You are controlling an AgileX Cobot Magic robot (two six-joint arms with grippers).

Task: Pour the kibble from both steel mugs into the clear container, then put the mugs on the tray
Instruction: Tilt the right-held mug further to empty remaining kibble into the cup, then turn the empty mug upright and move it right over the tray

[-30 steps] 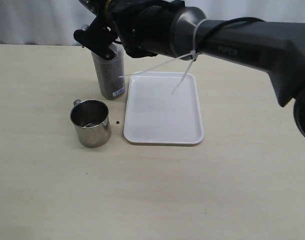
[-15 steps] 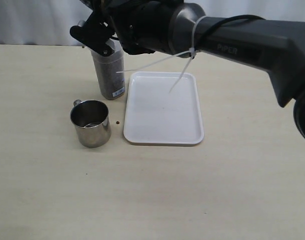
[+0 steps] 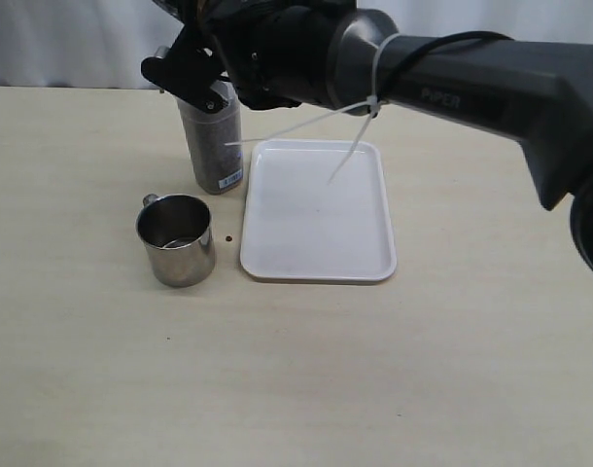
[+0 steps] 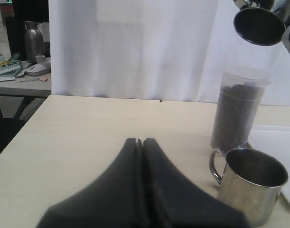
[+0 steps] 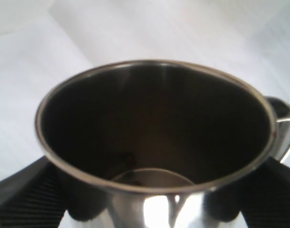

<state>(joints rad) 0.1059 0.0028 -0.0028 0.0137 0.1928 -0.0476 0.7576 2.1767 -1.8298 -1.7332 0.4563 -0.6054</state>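
Observation:
My right gripper (image 3: 192,70) reaches across to the far left and is shut on a steel mug (image 5: 154,142). It holds this mug tipped just above the clear container (image 3: 211,141). The held mug (image 4: 259,23) shows a dark, empty-looking inside. Kibble (image 4: 235,118) fills most of the container (image 4: 240,76). The other steel mug (image 3: 176,238) stands upright on the table in front of the container, left of the white tray (image 3: 316,209), which carries nothing. My left gripper (image 4: 141,141) is shut on nothing, well above the table, away from the standing mug (image 4: 252,183).
One stray pellet (image 3: 226,237) lies between the standing mug and the tray. The right arm (image 3: 452,88) spans the back of the table above the tray. A white curtain (image 4: 135,47) hangs behind the table, and a side desk with a kettle (image 4: 33,42) stands beyond it.
The right gripper with its mug has shifted slightly over the container's mouth. The standing mug, tray and left gripper have not moved.

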